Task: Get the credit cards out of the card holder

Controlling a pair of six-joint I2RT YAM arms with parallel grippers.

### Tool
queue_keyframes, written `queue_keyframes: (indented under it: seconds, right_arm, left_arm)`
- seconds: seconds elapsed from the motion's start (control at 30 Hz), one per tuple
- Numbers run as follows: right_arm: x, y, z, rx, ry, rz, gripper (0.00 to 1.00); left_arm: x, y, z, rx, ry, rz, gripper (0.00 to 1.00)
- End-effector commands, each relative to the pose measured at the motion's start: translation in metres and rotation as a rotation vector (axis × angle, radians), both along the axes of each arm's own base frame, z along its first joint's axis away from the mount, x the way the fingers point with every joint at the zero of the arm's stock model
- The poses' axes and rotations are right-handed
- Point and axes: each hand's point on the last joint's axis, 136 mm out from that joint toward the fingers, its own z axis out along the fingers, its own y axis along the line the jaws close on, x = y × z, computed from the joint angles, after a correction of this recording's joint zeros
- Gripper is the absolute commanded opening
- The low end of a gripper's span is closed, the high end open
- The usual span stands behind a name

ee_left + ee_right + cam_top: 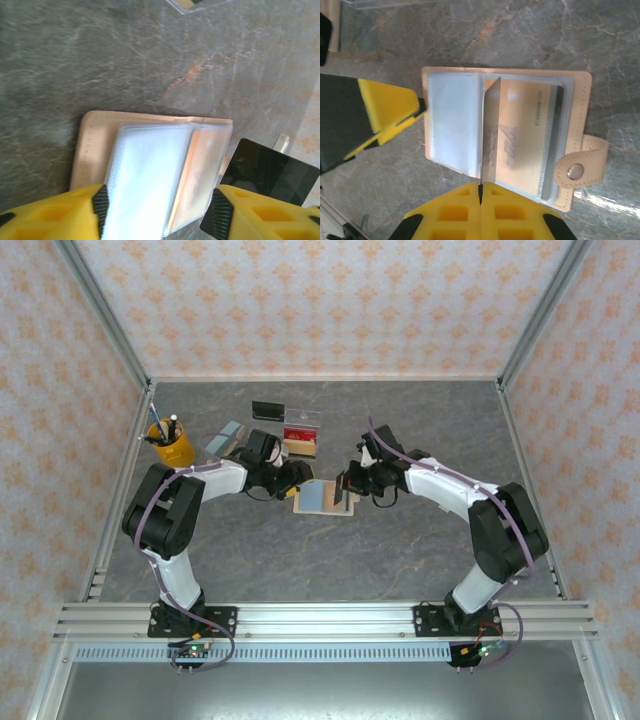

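Card holder (451,120) lies open on tabletop (570,30); left pincer (160,209), spread wide, hovers by its edge, likely waiting to take a card, while right pincer (480,189) pinches one card (490,127) edge-on, holding it above the holder.

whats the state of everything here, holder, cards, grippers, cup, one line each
card holder: open, lying flat
right gripper: shut on held card
held card: standing on edge above the holder
tan card: tucked in a sleeve
left gripper: open, empty, fingers by the edge of the holder
yellow cup: upright, pens in it
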Motion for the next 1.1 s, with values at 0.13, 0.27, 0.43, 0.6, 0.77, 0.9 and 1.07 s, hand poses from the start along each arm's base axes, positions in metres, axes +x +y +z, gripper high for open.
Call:
queue_keyframes:
  seconds: [0.13, 0.27, 0.43, 0.6, 0.77, 0.9, 1.07]
  right_arm:
    - [0.011, 0.017, 0.022, 0.114, -0.073, 0.038, 0.01]
    - [0.012, 0.023, 0.016, 0.139, -0.049, 0.048, 0.01]
    - [0.013, 0.031, 0.021, 0.216, -0.037, 0.059, 0.01]
    - [0.017, 0.032, 0.028, 0.324, -0.015, 0.048, 0.01]
    - [0.016, 0.035, 0.031, 0.367, 0.003, 0.057, 0.01]
    - [0.016, 0.037, 0.033, 0.393, 0.005, 0.059, 0.01]
    - [0.018, 0.041, 0.038, 0.425, 0.000, 0.066, 0.01]
  left_arm:
    - [0.008, -0.008, 0.020, -0.138, -0.064, 0.013, 0.77]
    - [0.009, -0.011, 0.025, -0.167, -0.077, 0.008, 0.78]
    - [0.009, -0.017, 0.035, -0.233, -0.098, -0.003, 0.80]
    - [0.012, -0.021, 0.044, -0.292, -0.118, -0.013, 0.87]
    - [0.015, -0.027, 0.055, -0.374, -0.129, -0.015, 0.93]
    - [0.017, -0.031, 0.064, -0.418, -0.140, -0.022, 0.94]
    - [0.018, -0.034, 0.073, -0.441, -0.146, -0.044, 0.94]
